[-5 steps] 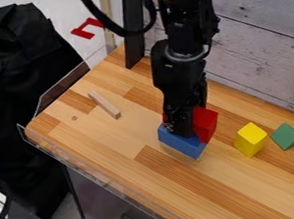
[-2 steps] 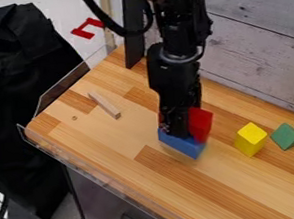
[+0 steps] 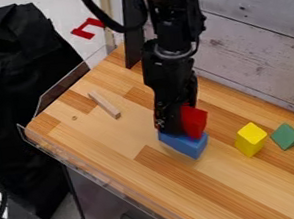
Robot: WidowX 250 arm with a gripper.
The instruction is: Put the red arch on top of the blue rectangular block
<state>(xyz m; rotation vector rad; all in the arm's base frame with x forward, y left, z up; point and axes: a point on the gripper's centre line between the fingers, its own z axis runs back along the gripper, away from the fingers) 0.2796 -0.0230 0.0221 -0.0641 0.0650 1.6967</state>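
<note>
The arch (image 3: pixel 195 121) is clasped in the gripper (image 3: pixel 176 125) over the blue block (image 3: pixel 184 145), about midway between the front and back edges of the tabletop (image 3: pixel 123 143); whether block and arch touch cannot be told. Nearer the back edge, the yellow block (image 3: pixel 251 139) and green block (image 3: pixel 287 136) are set side by side.

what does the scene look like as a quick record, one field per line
pincer: at the red arch, over the blue block
red arch: partly hidden by the pincer; contact with the blue block cannot be told
blue block: on the wooden table, below the arch
yellow block: on the table, between the blue block and the green block
yellow block point
wooden stick: lying on the table, on the picture's left side
</note>
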